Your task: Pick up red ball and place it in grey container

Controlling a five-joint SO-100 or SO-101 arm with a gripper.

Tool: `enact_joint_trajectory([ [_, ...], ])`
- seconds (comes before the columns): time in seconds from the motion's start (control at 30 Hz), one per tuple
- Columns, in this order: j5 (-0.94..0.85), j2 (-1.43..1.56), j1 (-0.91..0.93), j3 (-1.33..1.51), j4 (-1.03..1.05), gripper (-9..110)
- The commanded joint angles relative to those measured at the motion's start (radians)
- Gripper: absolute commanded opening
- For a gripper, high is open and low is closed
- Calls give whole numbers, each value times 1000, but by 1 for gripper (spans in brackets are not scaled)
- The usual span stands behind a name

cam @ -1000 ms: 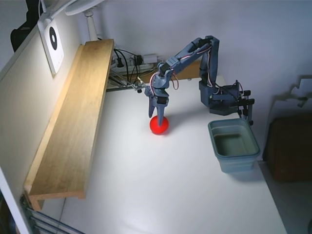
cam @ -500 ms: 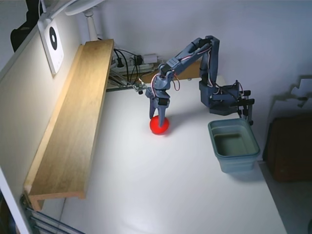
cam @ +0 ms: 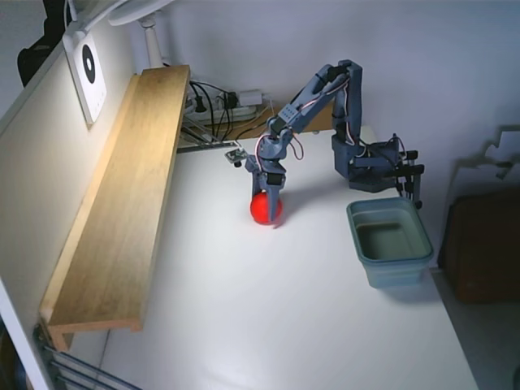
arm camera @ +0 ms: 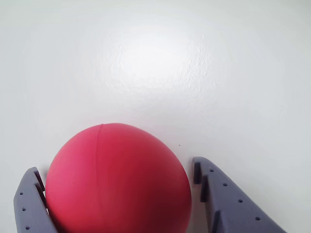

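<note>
Red ball [arm camera: 116,179] smooth matt rubbery; table [cam: 268,309] glossy white; gripper [arm camera: 119,187] matt plastic w/ dimples

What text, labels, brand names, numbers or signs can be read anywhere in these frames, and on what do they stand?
None can be read.
The white card on the wall in the fixed view shows only a dark oval mark, no legible letters.
The red ball, grey container, gripper and wooden shelf are unmarked.

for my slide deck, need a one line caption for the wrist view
Open gripper straddling the red ball on the white table, one finger on each side.
</note>
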Motion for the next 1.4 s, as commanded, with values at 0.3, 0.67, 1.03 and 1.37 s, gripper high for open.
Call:
enact_joint_trajectory([
  [0.3, 2, 9, 15, 4, -14, 23],
  [0.67, 2, 9, 15, 4, -14, 23],
  [1.03, 2, 9, 15, 4, -14, 23],
  [1.37, 2, 97, 15, -142, 219, 23],
])
